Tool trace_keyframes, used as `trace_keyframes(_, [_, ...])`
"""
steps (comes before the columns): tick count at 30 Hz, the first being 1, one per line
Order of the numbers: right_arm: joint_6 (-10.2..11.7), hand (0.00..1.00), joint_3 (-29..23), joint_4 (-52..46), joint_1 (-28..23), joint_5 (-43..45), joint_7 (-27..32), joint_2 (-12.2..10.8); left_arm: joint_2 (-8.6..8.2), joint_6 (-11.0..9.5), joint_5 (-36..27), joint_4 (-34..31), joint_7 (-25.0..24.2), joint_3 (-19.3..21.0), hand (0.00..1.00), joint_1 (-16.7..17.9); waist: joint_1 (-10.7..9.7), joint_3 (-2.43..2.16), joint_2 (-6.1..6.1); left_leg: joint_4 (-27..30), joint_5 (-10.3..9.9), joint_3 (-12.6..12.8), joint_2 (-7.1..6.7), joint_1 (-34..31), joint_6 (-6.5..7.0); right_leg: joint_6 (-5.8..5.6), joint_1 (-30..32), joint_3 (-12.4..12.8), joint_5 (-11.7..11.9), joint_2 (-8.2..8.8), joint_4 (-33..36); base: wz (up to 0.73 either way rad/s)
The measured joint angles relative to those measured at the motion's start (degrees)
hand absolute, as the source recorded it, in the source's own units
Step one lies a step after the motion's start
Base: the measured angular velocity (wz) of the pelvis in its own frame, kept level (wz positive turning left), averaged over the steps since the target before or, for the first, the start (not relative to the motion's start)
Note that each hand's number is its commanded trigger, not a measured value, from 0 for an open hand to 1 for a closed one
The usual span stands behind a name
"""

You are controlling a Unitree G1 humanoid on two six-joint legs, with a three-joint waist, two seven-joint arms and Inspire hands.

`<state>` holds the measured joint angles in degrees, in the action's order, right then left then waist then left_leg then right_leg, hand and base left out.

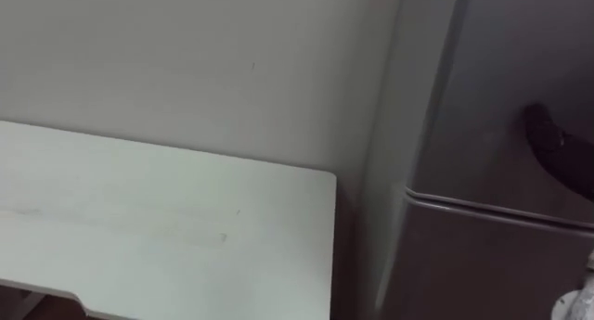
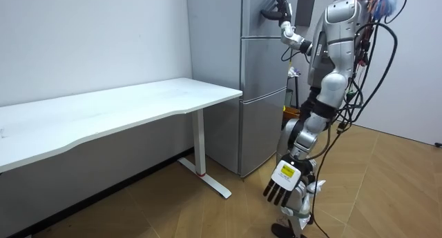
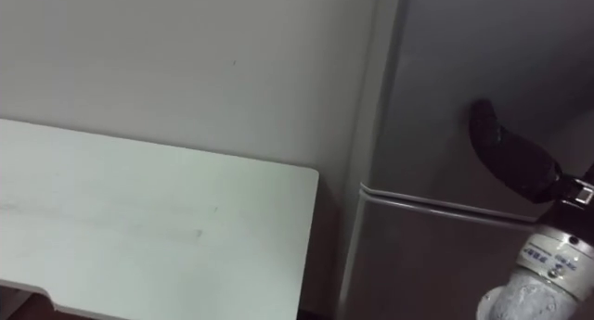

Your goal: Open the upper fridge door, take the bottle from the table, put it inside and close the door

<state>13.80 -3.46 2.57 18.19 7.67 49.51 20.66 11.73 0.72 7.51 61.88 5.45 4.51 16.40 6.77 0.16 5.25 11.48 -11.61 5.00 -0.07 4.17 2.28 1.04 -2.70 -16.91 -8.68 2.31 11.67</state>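
The robot is seen standing upright on the wooden floor (image 2: 394,190), directly before the grey fridge (image 2: 262,100), at the room view's right. Its right arm is raised, and the right hand (image 3: 509,158) is laid against the upper door (image 3: 436,70) of the fridge, a little above the seam that divides it from the middle door (image 3: 418,264). The fingers (image 3: 483,121) of this hand appear stretched out along the door surface and pointed upward. As far as can be seen, nothing is held in it. The left hand (image 2: 279,185) is hung low beside the leg, near the floor, with the fingers straight and pointed down, and nothing is carried in it. All three doors of the fridge are closed. Where the bottle is cannot be told from these views. To the left of the fridge, just beside it, a white table (image 1: 186,209) is placed against the pale wall (image 1: 186,51). A narrow gap is left between the table's end and the side of the fridge.
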Motion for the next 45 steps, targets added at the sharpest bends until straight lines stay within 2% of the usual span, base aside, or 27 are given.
trace_keyframes(3, [0.1,0.0,0.5,4.2,1.4,-0.2,-0.7,1.9,0.7,0.6,1.1,-3.0,-0.7,0.2,0.0,0.7,0.2,-0.05,0.34,0.0,0.5,0.2,0.02,-0.2,0.0,-0.09,0.2,0.3,0.4,-0.01,-0.1,-0.02])
trace_keyframes(7, [-0.2,0.0,0.5,8.4,3.8,-1.0,-1.6,2.1,0.75,2.1,2.9,-5.1,-1.0,0.6,0.0,0.8,0.8,-0.07,0.32,0.1,1.0,0.1,-0.16,-0.4,-0.13,-0.12,0.6,0.2,1.2,0.19,-0.1,0.01])
trace_keyframes(13, [-2.6,0.0,0.0,11.3,5.2,-2.6,-3.3,3.3,0.67,4.8,2.9,-6.0,-0.7,0.4,0.0,1.7,1.4,-0.08,0.24,0.4,1.8,-0.5,-0.68,-0.6,0.43,-0.34,0.6,0.4,1.5,0.69,-0.1,0.07])
trace_keyframes(15, [-2.7,0.0,0.0,12.5,5.5,-2.7,-3.8,3.9,0.69,5.6,2.9,-6.7,-0.6,0.4,0.0,1.9,1.5,-0.1,0.15,0.9,1.8,-0.5,-0.7,-0.9,0.47,-0.43,0.6,0.6,1.6,0.68,-0.1,0.0])
trace_keyframes(18, [-3.9,0.0,0.0,12.5,5.6,-2.7,-5.0,4.3,0.72,5.6,2.9,-6.8,-0.5,0.4,0.0,1.6,1.5,-0.23,-0.06,1.3,1.7,-0.5,-0.75,-1.1,0.54,-0.58,0.7,0.7,1.8,0.72,-0.1,0.0])
trace_keyframes(24, [-4.0,0.0,0.1,11.8,5.6,-2.4,-5.4,4.3,0.77,5.6,2.8,-6.8,-0.5,-0.1,0.0,1.5,1.4,-0.42,-0.44,1.2,1.8,-0.4,-0.79,-0.9,0.59,-0.61,0.7,1.0,2.2,0.63,0.0,0.0])
trace_keyframes(29, [-5.2,0.0,0.0,9.3,5.6,-2.8,-5.6,4.3,0.62,5.4,2.9,-8.4,-0.8,-0.1,0.0,2.2,1.2,-0.43,-0.91,1.1,1.8,-0.4,-0.79,-0.9,0.59,-0.58,0.8,1.0,2.2,0.67,0.0,0.0])
trace_keyframes(31, [-5.2,0.0,-0.1,8.5,5.6,-3.3,-6.2,4.3,0.63,5.4,2.8,-8.3,-1.2,-0.1,0.0,2.4,0.7,-0.44,-0.99,1.1,1.8,-0.4,-0.79,-1.0,0.59,-0.42,0.8,1.0,2.1,0.66,-0.1,0.0])
trace_keyframes(33, [-5.3,0.0,-0.1,6.4,5.5,-5.6,-7.0,4.3,0.58,5.4,2.1,-8.3,-1.6,-0.1,0.0,3.0,-0.5,-0.48,-1.12,1.1,1.7,-0.4,-0.79,-1.1,0.64,-0.57,0.8,1.0,2.2,0.63,-0.1,0.0])
trace_keyframes(38, [-5.7,0.0,-2.6,3.0,5.5,-11.3,-6.4,4.3,0.53,4.7,2.1,-8.0,-0.8,1.4,0.0,3.5,-1.9,-0.85,-0.95,0.6,1.6,-0.4,-0.84,-0.7,0.69,-0.65,0.6,1.0,2.1,0.61,-0.1,0.0])
trace_keyframes(39, [-5.9,0.0,-4.1,3.0,5.5,-12.3,-6.3,4.8,0.53,4.3,2.1,-8.0,-0.5,2.0,0.0,3.8,-2.1,-1.02,-0.75,0.3,1.6,-0.4,-0.86,-0.5,0.68,-0.65,0.5,1.0,2.0,0.59,-0.2,0.0])
trace_keyframes(41, [-6.2,0.0,-5.8,3.0,5.5,-13.3,-5.5,6.8,0.5,3.8,2.0,-8.0,0.0,2.1,0.0,4.3,-2.5,-1.02,-0.63,0.0,1.8,-0.4,-0.84,-0.1,0.89,-0.64,-0.1,0.9,2.0,0.51,-0.6,0.0])
trace_keyframes(43, [-6.2,0.0,-7.7,3.1,5.5,-14.7,-4.3,9.1,0.51,3.4,1.1,-7.9,0.6,2.2,0.0,4.8,-3.5,-0.94,-0.48,-0.5,1.8,-0.4,-0.81,0.6,0.89,-0.71,-0.7,0.8,1.8,0.45,-0.9,0.02])
trace_keyframes(45, [-6.1,0.0,-9.6,3.1,5.5,-15.0,-3.6,10.4,0.51,2.9,1.0,-7.8,0.6,2.3,0.0,5.2,-3.8,-0.78,-0.2,-0.8,1.8,-0.4,-0.78,0.8,0.86,-0.71,-1.0,0.8,1.6,0.37,-1.0,0.0])
